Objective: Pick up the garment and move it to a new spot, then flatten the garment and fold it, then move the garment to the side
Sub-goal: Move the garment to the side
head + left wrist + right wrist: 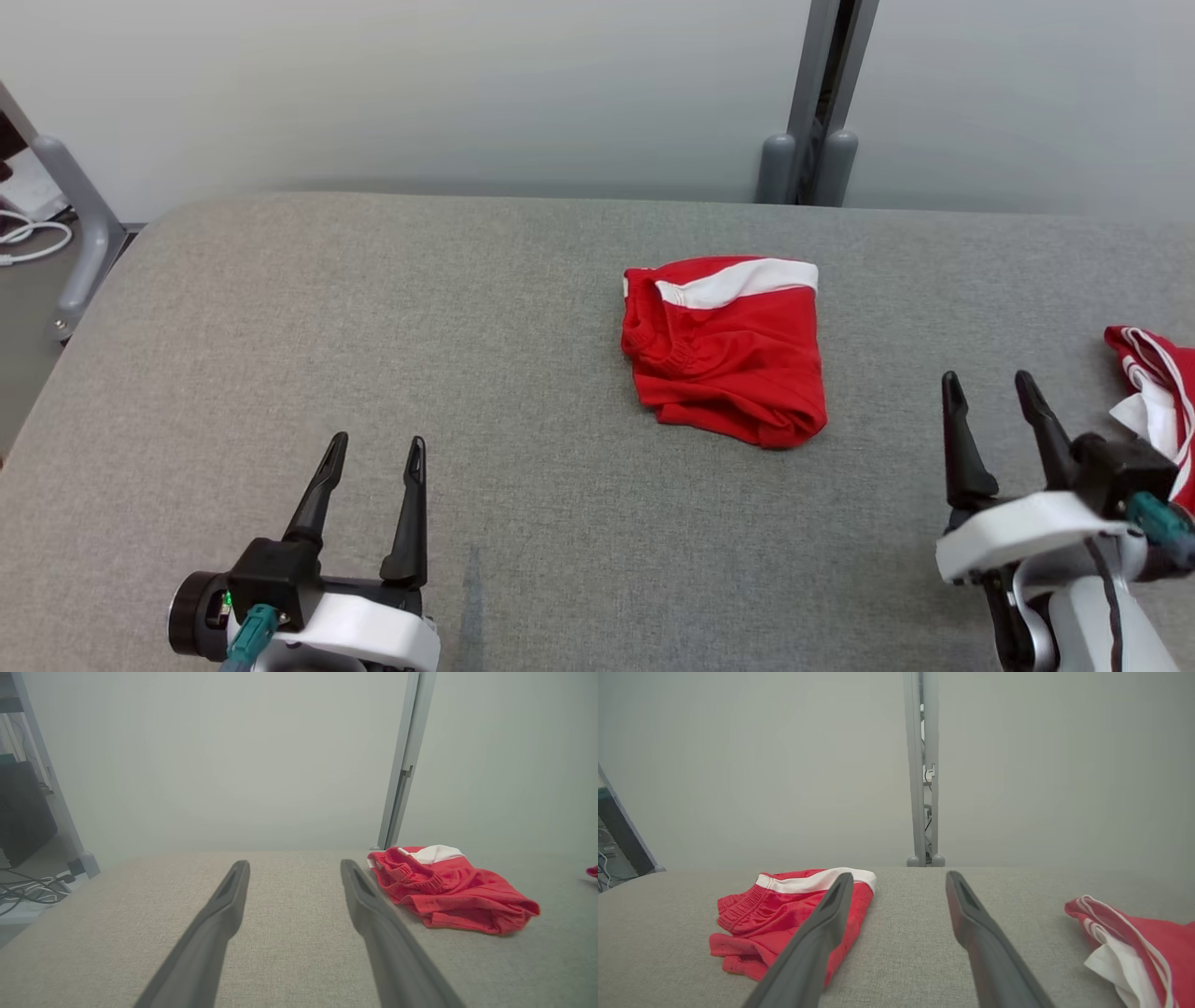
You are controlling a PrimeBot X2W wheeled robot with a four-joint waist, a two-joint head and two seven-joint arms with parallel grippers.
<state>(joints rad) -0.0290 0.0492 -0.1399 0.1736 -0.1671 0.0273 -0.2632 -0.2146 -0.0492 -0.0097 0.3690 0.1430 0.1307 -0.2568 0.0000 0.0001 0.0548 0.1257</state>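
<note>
A red garment point(726, 350) with a white stripe lies crumpled in a loose bundle on the grey table point(373, 327), right of centre. In the left wrist view the garment point(448, 891) lies ahead and to the right; in the right wrist view the garment point(784, 914) lies ahead and to the left. My left gripper point(376, 451) hovers open near the front left, well away from it, nothing between its fingers. My right gripper point(990, 383) stands open to the right of the garment, a short gap apart, also empty.
A second red and white piece of clothing point(1158, 392) lies bunched at the table's right edge, just beyond my right gripper. A grey post point(817, 103) rises behind the table against the pale wall. Cables point(28, 238) lie on the floor past the left edge.
</note>
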